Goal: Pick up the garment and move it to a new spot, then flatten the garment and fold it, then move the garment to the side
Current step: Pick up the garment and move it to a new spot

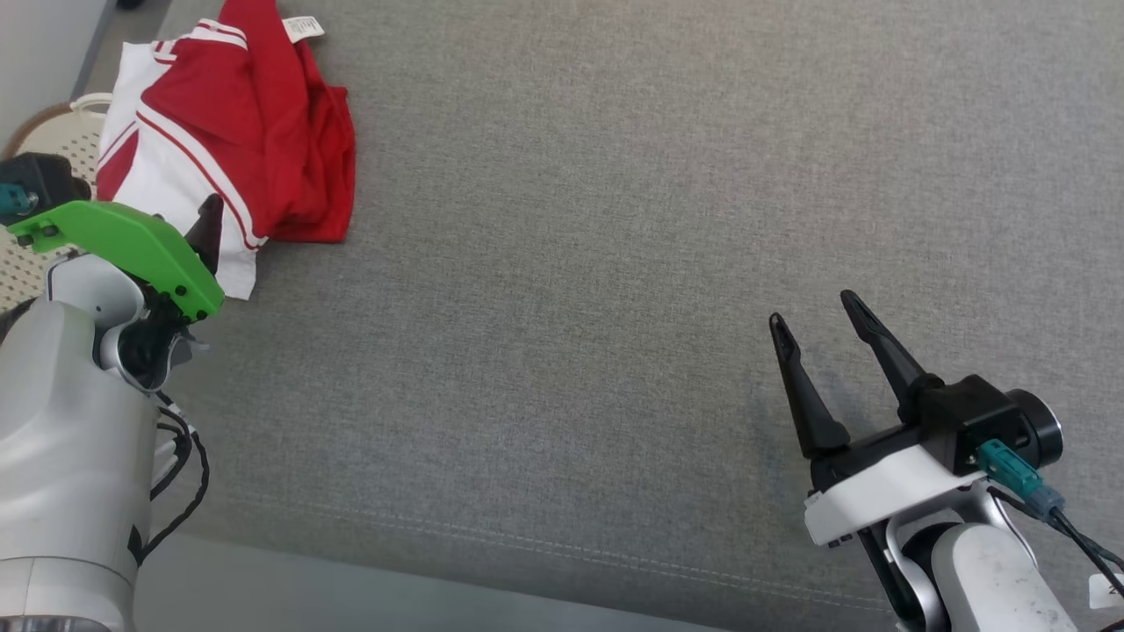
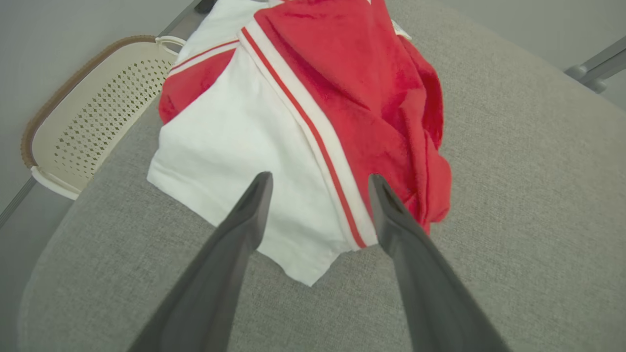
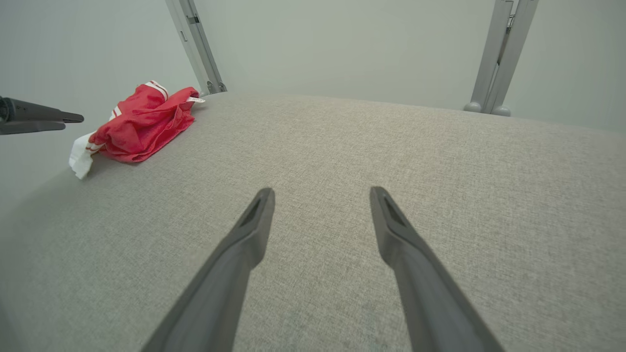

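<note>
A crumpled red and white garment [image 1: 237, 123] with striped trim lies bunched at the far left of the grey padded surface [image 1: 615, 263]. My left gripper [image 2: 318, 183] hangs open just above the garment's [image 2: 293, 122] near white edge, with nothing between its fingers; in the head view one dark fingertip [image 1: 209, 224] shows past the green wrist cover. My right gripper [image 1: 821, 316] stands open over bare fabric at the lower right, far from the garment [image 3: 142, 122]. The left fingers [image 3: 44, 120] poke in at the right wrist view's left edge.
A cream perforated basket [image 2: 93, 112] with a brown rim sits off the surface's left edge, beside the garment. Metal frame legs [image 3: 494, 58] stand beyond the far edge. The front seam of the surface [image 1: 527, 544] runs close to my body.
</note>
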